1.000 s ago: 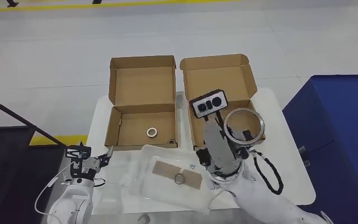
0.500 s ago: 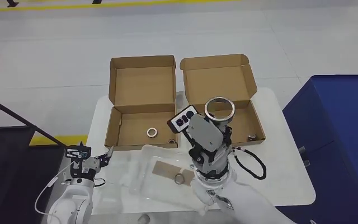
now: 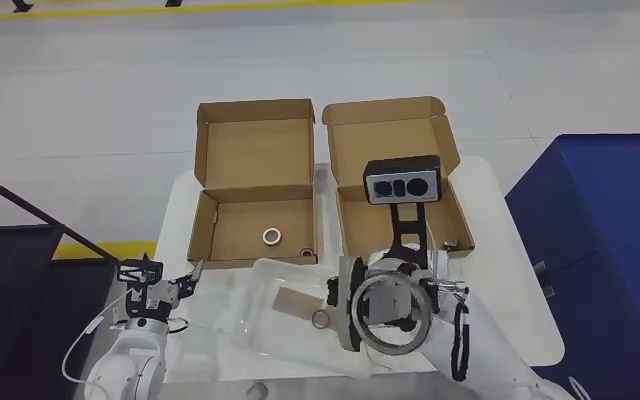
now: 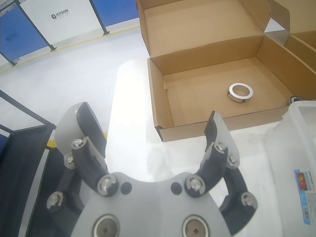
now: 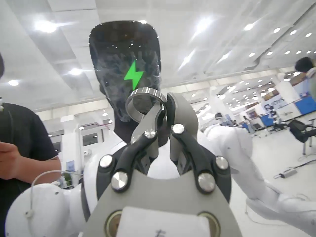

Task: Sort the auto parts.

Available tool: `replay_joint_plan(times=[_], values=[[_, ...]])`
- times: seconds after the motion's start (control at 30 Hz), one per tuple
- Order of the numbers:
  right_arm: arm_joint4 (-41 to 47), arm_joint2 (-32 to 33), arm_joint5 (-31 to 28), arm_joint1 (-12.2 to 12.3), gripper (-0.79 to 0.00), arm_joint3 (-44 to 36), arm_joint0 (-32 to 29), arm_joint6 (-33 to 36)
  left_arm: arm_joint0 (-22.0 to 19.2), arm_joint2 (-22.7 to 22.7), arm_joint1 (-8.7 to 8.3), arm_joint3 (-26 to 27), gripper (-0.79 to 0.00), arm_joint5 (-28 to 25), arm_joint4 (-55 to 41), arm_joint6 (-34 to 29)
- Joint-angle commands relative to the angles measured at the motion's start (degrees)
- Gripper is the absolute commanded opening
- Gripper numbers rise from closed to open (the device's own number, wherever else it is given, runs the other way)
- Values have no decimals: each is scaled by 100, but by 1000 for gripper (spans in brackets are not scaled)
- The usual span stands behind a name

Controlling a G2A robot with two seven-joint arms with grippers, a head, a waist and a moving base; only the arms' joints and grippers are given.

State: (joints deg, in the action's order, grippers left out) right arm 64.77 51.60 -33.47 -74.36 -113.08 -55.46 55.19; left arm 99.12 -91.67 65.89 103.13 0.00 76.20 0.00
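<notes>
The left end effector [image 4: 149, 122], jaws spread wide, hangs over the white worktop [image 4: 130, 87] near an open cardboard box [image 4: 246, 122]. A metal ring [image 4: 240, 92] lies flat on the box floor, and a clear plastic container [image 4: 291, 136] sits against the box's front wall.

Two cardboard boxes [image 3: 235, 232] [image 3: 390, 145], four metal rings [image 4: 231, 92] [image 3: 314, 320] [image 5: 145, 92], one plastic tray [image 3: 250, 300].

Shiny metal ring [image 5: 148, 91] pinched in R gripper [image 5: 165, 104] — second ring [image 4: 240, 100] (lying flat) in left cardboard box [image 4: 155, 92].
</notes>
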Motion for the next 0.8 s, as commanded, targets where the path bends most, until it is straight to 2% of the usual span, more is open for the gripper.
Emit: replay_joint_plan(times=[0.0, 0.13, 0.2, 0.27, 0.37, 0.6, 0.67, 0.7, 0.77], values=[[68, 16, -20, 1, -785, 57, 3, -8, 0, 0, 0, 0, 0, 0, 0, 0], [-2, 66, 127, 7, -785, -57, -16, -32, 0, 0, 0, 0, 0, 0, 0, 0], [-605, 330, 250, 45, -785, -145, 10, 30, 0, 0, 0, 0, 0, 0, 0, 0], [-1822, 736, 306, 106, -785, -172, -6, -147, 0, 0, 0, 0, 0, 0, 0, 0], [-3945, 1202, 527, 170, -785, -528, -153, -762, 0, 0, 0, 0, 0, 0, 0, 0], [-6728, 1677, 1089, 250, -785, -1323, -475, -1371, 0, 0, 0, 0, 0, 0, 0, 0], [-7014, 1687, 1091, 256, -785, -1454, -583, -1536, 0, 0, 0, 0, 0, 0, 0, 0], [-6738, 1619, 1008, 243, -785, -1497, -660, -1725, 0, 0, 0, 0, 0, 0, 0, 0], [-6738, 1619, 1008, 243, -785, -1497, -660, -1725, 0, 0, 0, 0, 0, 0, 0, 0]])
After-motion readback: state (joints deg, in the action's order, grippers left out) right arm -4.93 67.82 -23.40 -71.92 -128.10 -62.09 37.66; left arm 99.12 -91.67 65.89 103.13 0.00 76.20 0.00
